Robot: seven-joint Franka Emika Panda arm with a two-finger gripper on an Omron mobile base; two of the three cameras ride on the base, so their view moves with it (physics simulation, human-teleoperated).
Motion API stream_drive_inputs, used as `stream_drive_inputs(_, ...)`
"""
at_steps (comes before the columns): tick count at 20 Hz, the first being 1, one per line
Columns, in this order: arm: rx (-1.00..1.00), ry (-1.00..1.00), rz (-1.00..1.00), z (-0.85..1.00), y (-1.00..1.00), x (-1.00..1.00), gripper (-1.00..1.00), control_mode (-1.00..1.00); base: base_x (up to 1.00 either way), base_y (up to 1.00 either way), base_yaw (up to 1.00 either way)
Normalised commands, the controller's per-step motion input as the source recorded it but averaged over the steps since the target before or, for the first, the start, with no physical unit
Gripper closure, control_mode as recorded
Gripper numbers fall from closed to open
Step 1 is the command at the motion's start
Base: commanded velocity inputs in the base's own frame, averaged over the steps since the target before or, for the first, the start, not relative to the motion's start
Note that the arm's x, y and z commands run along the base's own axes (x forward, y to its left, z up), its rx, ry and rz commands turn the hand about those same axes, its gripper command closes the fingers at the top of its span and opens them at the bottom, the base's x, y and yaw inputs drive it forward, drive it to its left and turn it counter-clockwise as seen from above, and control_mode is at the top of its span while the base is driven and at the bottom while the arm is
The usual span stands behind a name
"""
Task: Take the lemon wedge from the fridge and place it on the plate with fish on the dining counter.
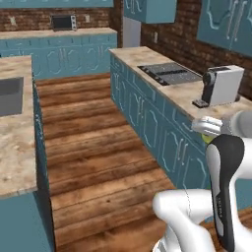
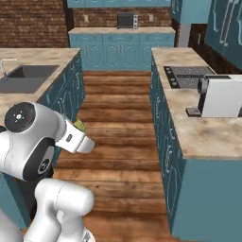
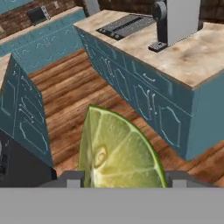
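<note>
The lemon wedge [image 3: 120, 157], yellow-green with a pointed tip, stands upright between my gripper's [image 3: 124, 180] two dark fingertips, which are shut on it. From the base views the wedge is a small yellow-green speck [image 1: 208, 140] [image 2: 79, 125] under the white hand, over the wooden aisle floor. The dining counter [image 1: 15, 138] [image 2: 42, 59], beige stone with an inset grey sink [image 1: 9, 94] [image 2: 26, 78], runs along the aisle's left side. The fridge and the plate are out of view.
A teal-cabinet wall counter [image 1: 167, 93] [image 3: 192, 57] lines the right of the aisle and carries a black cooktop [image 1: 170, 73] and a white-grey coffee machine [image 1: 224, 84] [image 2: 220, 97]. A microwave [image 1: 64, 21] sits on the far counter. Wooden floor [image 1: 98, 147] lies between the counters.
</note>
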Motion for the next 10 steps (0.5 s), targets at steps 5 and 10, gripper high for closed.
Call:
stream_drive_inputs(5,0.0,0.0,0.0,0.0,0.0,0.0,1.0,1.0,0.01,0.37,0.71)
stream_drive_inputs(10,0.0,0.0,0.0,0.0,0.0,0.0,1.0,1.0,0.0,1.0,0.04)
